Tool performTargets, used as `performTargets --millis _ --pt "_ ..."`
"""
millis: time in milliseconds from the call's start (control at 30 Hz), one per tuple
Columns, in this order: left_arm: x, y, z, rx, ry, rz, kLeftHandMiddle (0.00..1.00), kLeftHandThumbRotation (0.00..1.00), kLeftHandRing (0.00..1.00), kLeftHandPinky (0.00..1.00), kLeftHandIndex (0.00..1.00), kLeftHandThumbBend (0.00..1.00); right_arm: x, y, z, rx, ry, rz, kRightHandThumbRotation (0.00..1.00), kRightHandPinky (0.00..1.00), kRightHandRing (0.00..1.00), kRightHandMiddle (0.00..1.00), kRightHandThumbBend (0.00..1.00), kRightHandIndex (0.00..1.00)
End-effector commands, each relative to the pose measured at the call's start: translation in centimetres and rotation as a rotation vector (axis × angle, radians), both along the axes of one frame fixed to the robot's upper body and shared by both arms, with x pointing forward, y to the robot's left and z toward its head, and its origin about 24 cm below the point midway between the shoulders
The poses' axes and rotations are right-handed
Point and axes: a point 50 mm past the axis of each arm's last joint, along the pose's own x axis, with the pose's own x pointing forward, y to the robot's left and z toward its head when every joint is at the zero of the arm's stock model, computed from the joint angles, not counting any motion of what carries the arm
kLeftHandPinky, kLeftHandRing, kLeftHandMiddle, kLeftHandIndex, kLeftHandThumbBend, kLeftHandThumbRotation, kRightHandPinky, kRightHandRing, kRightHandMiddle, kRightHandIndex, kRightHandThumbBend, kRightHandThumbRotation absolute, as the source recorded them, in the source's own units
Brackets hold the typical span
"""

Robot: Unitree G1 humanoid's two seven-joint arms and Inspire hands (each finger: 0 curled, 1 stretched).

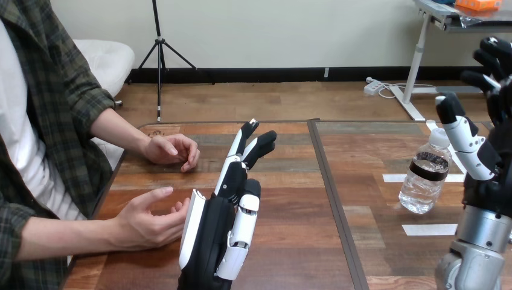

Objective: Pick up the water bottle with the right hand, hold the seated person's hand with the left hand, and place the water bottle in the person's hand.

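The wooden table (290,241) has a water bottle (424,178) standing at the right, beside white tape strips (429,229).

clear water bottle (425,175), white cap, dark label, upright on table (362,181) right half.

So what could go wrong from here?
The right hand is open beside the bottle, not round it; a badly aimed close could knock the bottle over. The left hand has straight fingers right beside the person's nearer hand; closing there might pinch it or miss it.
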Motion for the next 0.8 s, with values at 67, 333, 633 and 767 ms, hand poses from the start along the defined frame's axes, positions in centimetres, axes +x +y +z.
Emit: performTargets --millis 67,333,633,767 --pt "0.8 -0.6 1.2 -0.039 -0.061 -0.012 0.89 1.00 0.87 0.92 0.96 0.00 1.9 -0.5 1.6 -0.028 -0.012 -0.013 0.43 0.72 0.85 0.84 0.88 0.79" --pt "0.9 -0.6 1.2 -0.045 -0.057 -0.017 0.89 1.00 0.87 0.91 0.96 0.00 2.5 -1.1 1.3 -0.050 0.040 -0.041 0.43 0.75 0.88 0.87 0.89 0.81" --pt "0.9 -0.5 1.2 -0.040 -0.063 -0.020 0.89 1.00 0.88 0.91 0.96 0.00 3.1 -1.4 0.7 -0.051 0.105 -0.059 0.40 0.82 0.91 0.89 0.86 0.83" --pt "0.9 -0.5 1.3 -0.038 -0.062 -0.017 0.89 1.00 0.88 0.92 0.97 0.00 3.3 -1.4 0.5 -0.062 0.130 -0.073 0.36 0.86 0.92 0.90 0.85 0.85"
